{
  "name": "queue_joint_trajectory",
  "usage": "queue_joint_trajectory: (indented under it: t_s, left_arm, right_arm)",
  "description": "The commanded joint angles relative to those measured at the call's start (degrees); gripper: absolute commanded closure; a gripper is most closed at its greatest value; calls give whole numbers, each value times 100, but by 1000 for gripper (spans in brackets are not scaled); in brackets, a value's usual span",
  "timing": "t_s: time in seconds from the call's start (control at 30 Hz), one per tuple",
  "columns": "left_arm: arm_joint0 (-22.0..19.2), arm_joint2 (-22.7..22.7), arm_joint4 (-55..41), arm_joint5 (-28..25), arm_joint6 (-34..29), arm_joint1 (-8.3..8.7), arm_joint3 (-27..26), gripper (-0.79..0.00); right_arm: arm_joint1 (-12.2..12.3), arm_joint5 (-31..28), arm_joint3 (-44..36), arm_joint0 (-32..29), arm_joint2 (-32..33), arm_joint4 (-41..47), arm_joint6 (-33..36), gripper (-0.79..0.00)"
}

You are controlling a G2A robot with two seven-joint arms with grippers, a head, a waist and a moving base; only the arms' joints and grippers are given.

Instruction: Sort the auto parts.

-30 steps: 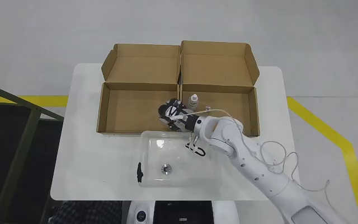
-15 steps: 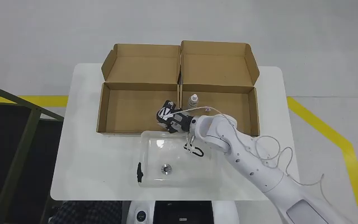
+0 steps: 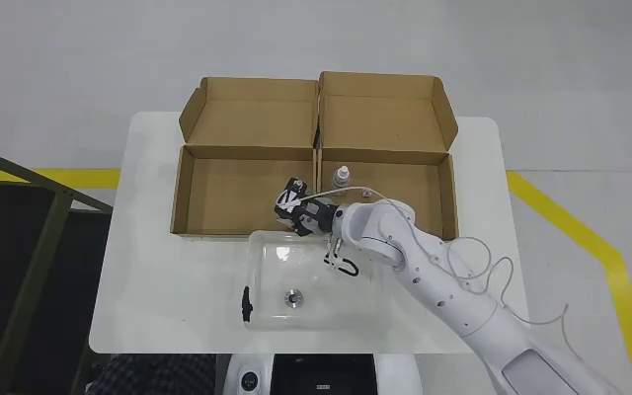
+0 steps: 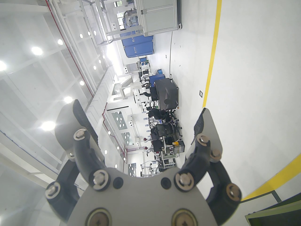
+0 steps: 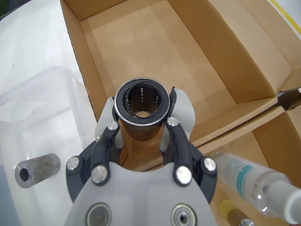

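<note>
Currently my right gripper [image 5: 142,105] is clamped on the black bearing [image 5: 141,131], which sits between both fingers with its bore facing my wrist camera. The part hangs over the left cardboard box [image 5: 152,48], just inside the wall nearest the clear bin [image 5: 47,90]. My left gripper [image 4: 141,109] stands wide, holding nothing

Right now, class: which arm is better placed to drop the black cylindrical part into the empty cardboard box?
Right. The right end effector is shut on the black cylindrical part above the empty cardboard box. The left end effector is open, empty, facing the room.
</note>
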Motion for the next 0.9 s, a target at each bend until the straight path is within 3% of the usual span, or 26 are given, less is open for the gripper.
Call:
queue_joint_trajectory:
  t_s: [0.0,0.17,0.53,0.87]
  left_arm:
    - [0,0,0,0,0,0,0,-785]
    - [0,0,0,0,0,0,0,-785]
    - [0,0,0,0,0,0,0,-785]
    - [0,0,0,0,0,0,0,-785]
  right_arm:
    - [-5,-18,-1,-9,13,-9,8,-308]
    - [-13,-61,-17,-41,59,-27,24,-354]
    - [-26,-136,-120,-124,162,-87,-2,-372]
    - [80,-318,-1128,-488,429,-468,3,-385]
